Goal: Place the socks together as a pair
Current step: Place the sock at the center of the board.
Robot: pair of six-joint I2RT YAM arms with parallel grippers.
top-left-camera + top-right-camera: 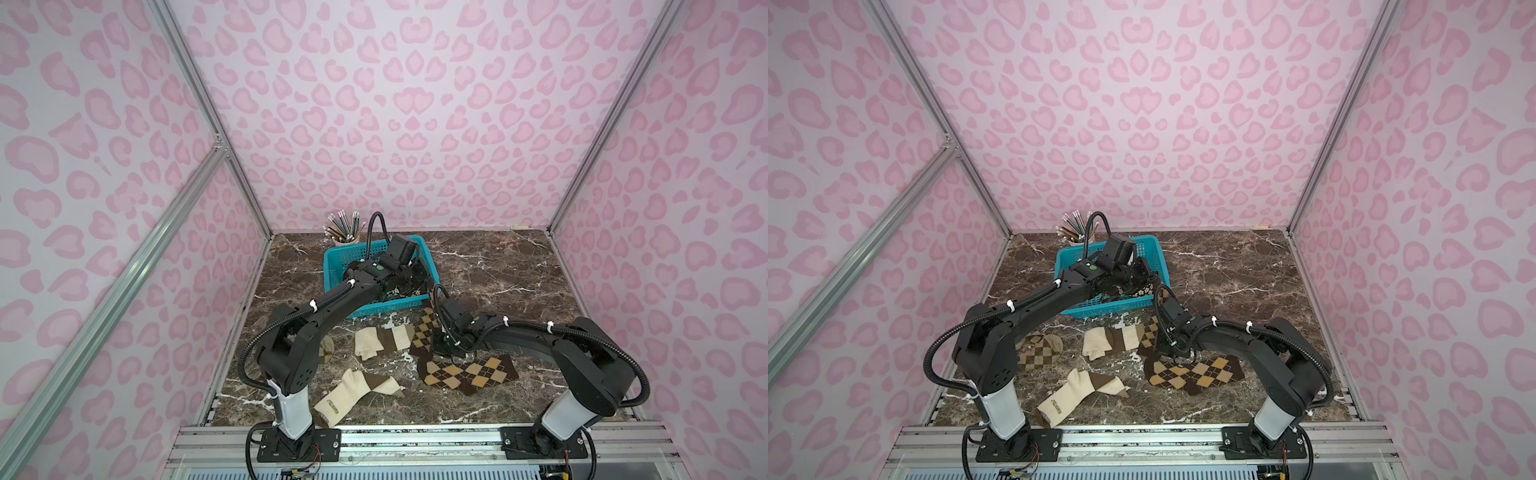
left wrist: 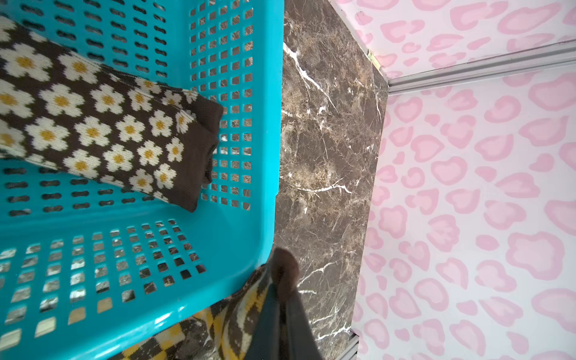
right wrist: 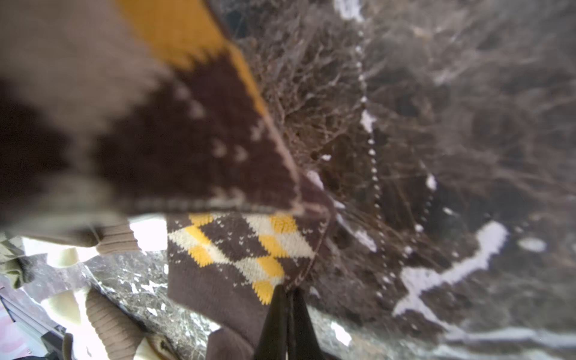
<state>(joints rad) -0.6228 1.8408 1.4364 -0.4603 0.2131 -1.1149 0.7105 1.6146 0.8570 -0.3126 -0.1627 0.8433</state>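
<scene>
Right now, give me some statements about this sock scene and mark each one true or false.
1. A flowered sock lies in the blue basket. True.
2. Both cream ribbed socks lie in the basket. False: the cream ribbed socks lie on the marble table.
3. The right gripper is shut on an argyle sock. True.
4. The pencil cup stands nearest the robot's bases. False: the pencil cup stands behind the basket, by the back wall.

High top views share the table (image 1: 498, 266) — wrist views close.
</scene>
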